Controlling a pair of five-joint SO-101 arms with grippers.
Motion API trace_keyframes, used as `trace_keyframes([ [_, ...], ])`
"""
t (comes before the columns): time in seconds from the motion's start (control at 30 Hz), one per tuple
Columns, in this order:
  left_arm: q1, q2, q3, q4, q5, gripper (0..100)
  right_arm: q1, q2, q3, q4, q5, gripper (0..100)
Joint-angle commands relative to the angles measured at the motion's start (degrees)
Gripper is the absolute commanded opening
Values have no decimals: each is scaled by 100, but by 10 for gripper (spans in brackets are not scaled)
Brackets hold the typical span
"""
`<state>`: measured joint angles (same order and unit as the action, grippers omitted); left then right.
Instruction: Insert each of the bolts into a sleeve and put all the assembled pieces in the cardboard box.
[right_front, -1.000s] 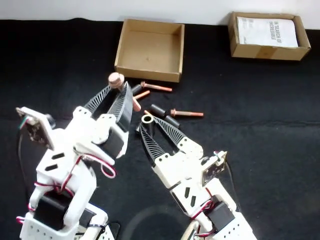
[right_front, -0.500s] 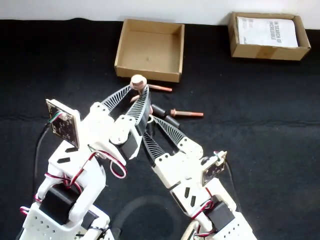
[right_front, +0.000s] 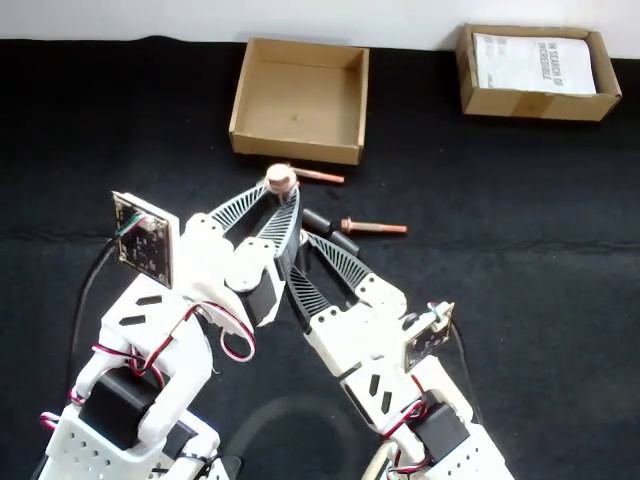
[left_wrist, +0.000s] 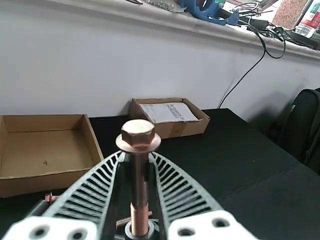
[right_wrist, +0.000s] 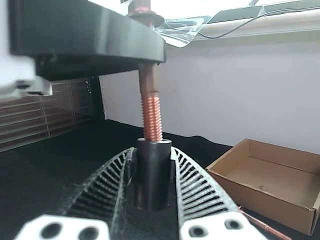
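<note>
My left gripper (right_front: 281, 192) is shut on a copper bolt (right_front: 280, 178), held upright with its hex head on top. In the left wrist view the bolt (left_wrist: 138, 165) points down into a black sleeve (left_wrist: 138, 231). My right gripper (right_wrist: 152, 152) is shut on that sleeve (right_wrist: 152, 175), standing upright, and the bolt's threaded tip (right_wrist: 151, 120) sits in its mouth. In the high view the right gripper (right_front: 302, 250) lies partly under the left one. The open cardboard box (right_front: 295, 148) stands just beyond both grippers.
Two loose bolts (right_front: 318, 176) (right_front: 375, 227) and two black sleeves (right_front: 316, 219) (right_front: 345, 243) lie on the black table between the grippers and the box. A second cardboard box (right_front: 535, 102) holding a printed sheet stands at the back right.
My left arm has swung to the right with the bolt, bringing it from beside the right gripper to directly over the sleeve. The right arm has stayed in place.
</note>
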<state>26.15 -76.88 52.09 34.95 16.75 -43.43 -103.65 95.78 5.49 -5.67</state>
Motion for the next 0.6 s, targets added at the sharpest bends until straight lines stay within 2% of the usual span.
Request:
trace_keyframes([
  [0.0, 40, 13, -330, 158, -35, 9, 84, -40, 787, 13, -35, 7],
  [0.43, 268, 66, -295, 800, -44, 10, 84, -40, 787, 22, -18, 7],
  [0.5, 233, 66, -303, 870, -70, 15, 84, -48, 787, 22, 211, 7],
  [0.57, 233, 57, -303, 905, -281, 61, 84, -75, 787, 22, 422, 7],
])
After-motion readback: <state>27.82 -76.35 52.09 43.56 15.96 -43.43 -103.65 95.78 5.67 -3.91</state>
